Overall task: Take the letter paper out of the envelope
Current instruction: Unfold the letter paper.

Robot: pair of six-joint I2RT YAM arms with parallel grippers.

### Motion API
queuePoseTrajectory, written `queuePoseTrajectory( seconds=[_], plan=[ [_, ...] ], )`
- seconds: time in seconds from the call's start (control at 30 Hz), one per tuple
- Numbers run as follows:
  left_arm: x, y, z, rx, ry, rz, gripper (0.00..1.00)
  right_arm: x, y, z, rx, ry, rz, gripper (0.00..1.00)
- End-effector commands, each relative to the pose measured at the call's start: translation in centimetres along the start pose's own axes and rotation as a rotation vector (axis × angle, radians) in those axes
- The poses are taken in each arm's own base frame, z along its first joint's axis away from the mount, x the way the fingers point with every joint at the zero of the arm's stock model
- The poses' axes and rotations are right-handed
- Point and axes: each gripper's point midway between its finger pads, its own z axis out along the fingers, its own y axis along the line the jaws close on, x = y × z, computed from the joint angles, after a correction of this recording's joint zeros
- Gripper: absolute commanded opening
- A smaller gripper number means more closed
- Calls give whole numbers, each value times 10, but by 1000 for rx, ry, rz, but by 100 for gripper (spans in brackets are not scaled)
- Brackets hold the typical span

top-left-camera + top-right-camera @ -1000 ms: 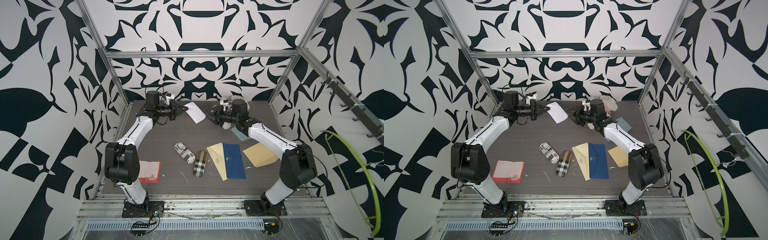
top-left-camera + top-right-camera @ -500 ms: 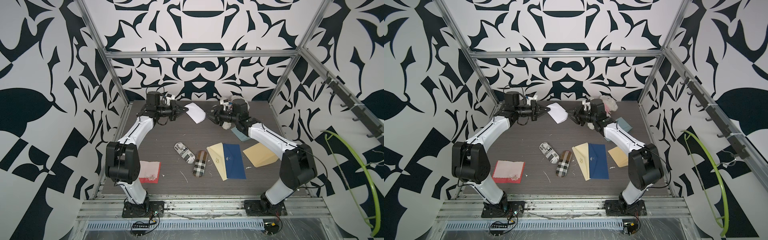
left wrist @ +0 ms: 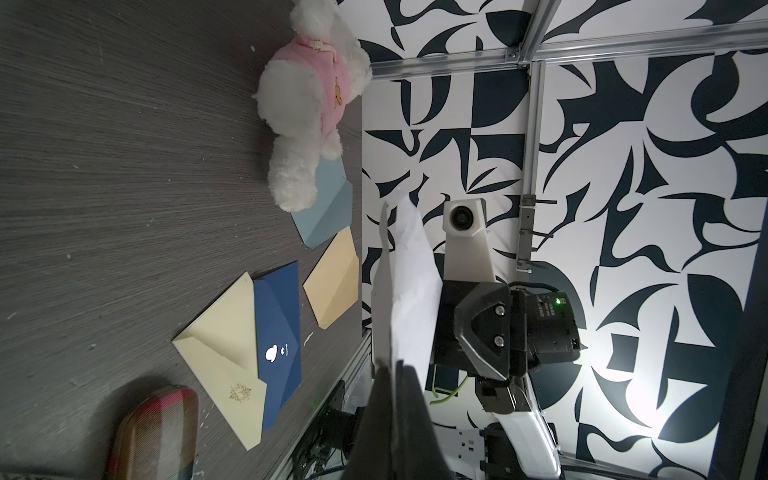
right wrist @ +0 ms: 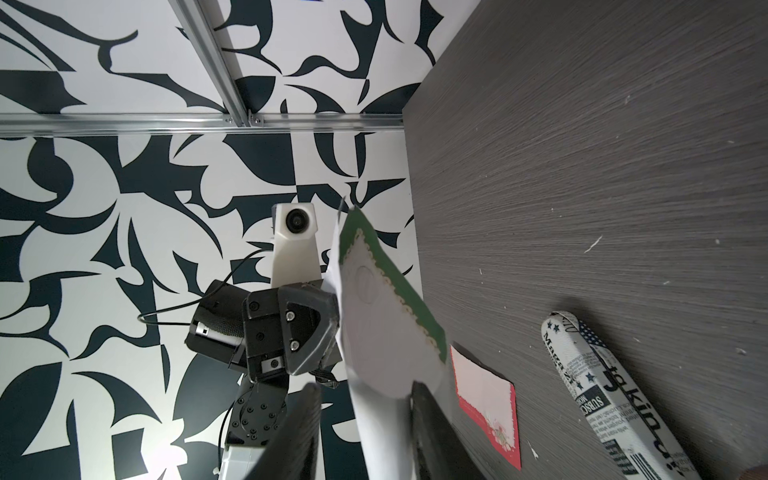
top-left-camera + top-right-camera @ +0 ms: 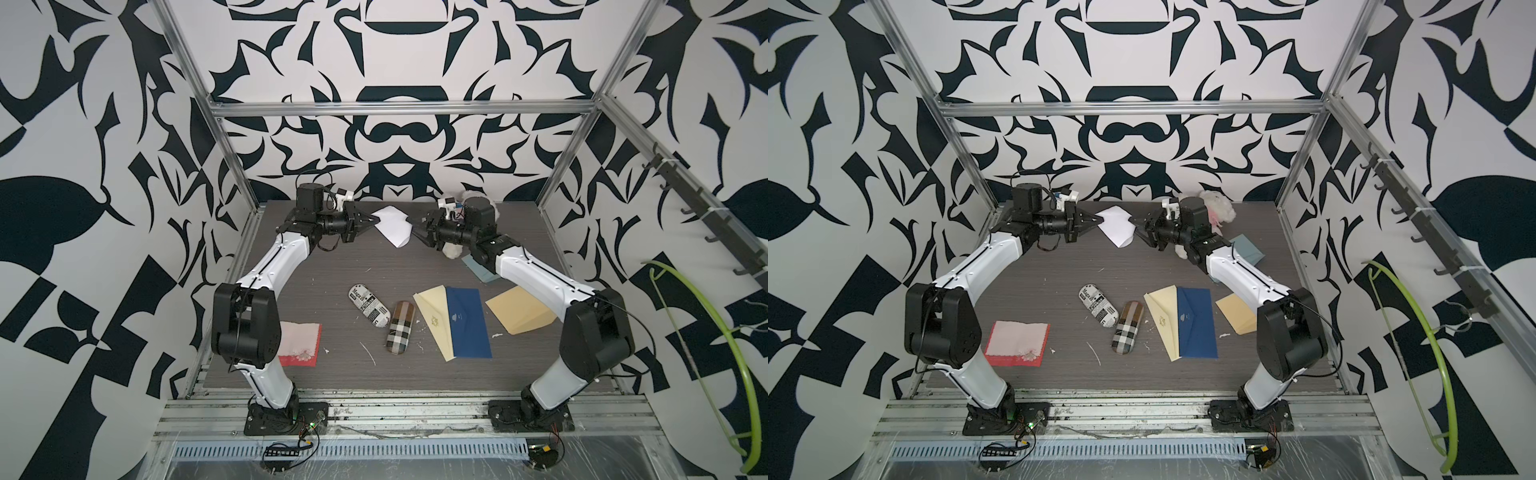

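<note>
In both top views the white envelope is seen held up off the table. One corner is pinched by the left gripper, jaws pressed together on it. The opposite edge is met by the right gripper.

Left wrist view: the envelope is seen edge-on, directly ahead of the clamped tips, with the right gripper just beyond it.

Right wrist view: jaws are spread. The envelope's edge is seen between the fingers, close against one and apart from the other. The green-lined flap is seen ahead of the tips. The letter paper cannot be told apart from the envelope.
</note>
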Motion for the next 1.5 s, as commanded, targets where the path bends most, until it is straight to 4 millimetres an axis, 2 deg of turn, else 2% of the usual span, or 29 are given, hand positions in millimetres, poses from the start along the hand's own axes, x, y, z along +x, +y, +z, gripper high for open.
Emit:
queuePoseTrajectory(
  seconds=[0.0, 0.27, 0.67, 0.87, 1.07, 1.13, 1.23, 1.27, 1.4, 1.47],
  plan=[
    [-2, 7, 6, -5, 6, 8, 0, 15, 34, -10, -82, 17, -59, 39],
    [-3, 9, 11, -3, 10, 9, 0, 24, 36, -10, -82, 22, -65, 40],
    [2, -6, 20, 20, 9, 12, 0, 21, 20, 0, -38, 15, -71, 38],
    [7, -8, 21, 22, 18, 7, 0, 15, 23, 6, -56, 11, -75, 28],
    [6, -10, 23, 30, 9, 2, 0, 13, 23, 9, -57, 11, -74, 23],
    [5, -12, 23, 35, 4, 2, 0, 12, 20, 10, -50, 6, -73, 17],
    [5, -15, 23, 40, 0, -3, 0, 11, 16, 10, -32, -4, -81, 0],
    [4, -16, 23, 40, -5, -6, 0, 10, 14, 9, -15, -10, -91, 0],
    [-1, -22, 19, 21, -46, -17, 44, 8, 2, 0, 114, -31, -207, 0],
    [-7, -24, 14, -14, -99, -29, 59, 6, -2, -7, 196, -43, -306, 0]
  ],
)
